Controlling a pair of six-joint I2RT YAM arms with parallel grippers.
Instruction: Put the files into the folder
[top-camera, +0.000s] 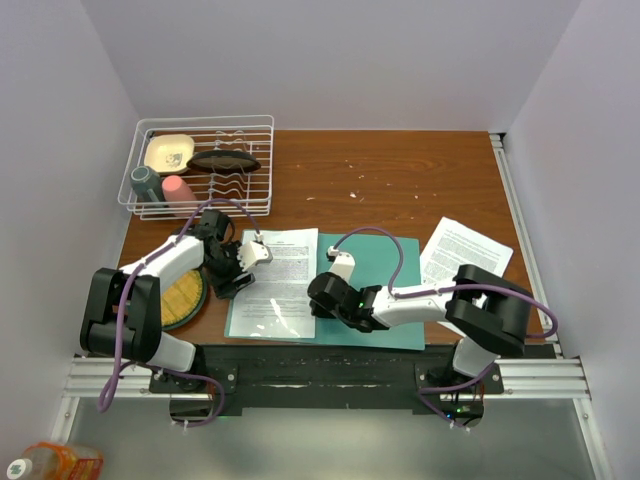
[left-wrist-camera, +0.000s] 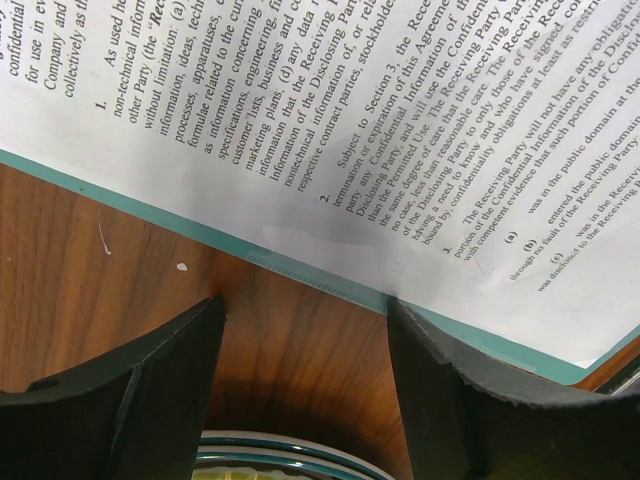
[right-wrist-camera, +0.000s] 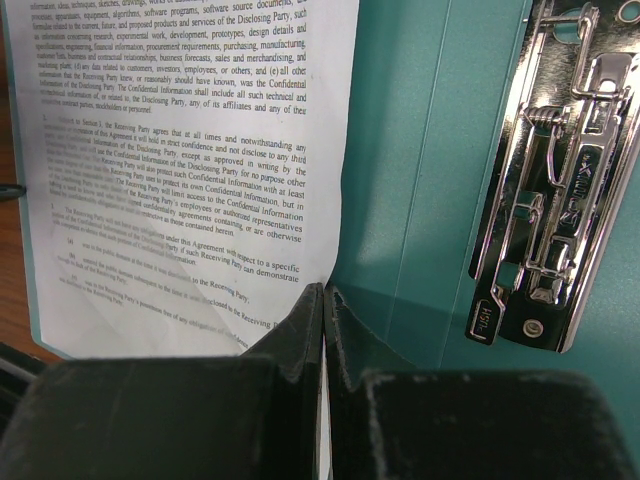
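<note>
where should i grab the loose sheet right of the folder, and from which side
The loose sheet lies flat and tilted on the table, so probably pinch an edge: its left corner, pointing toward the folder, approached low from the folder side. Its near end is hidden behind the right arm.

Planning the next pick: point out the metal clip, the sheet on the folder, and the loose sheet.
metal clip (right-wrist-camera: 555, 200): right wrist view, chrome lever.
sheet on the folder (top-camera: 290, 265): top view, page middle.
loose sheet (top-camera: 462, 245): top view, page middle.
</note>
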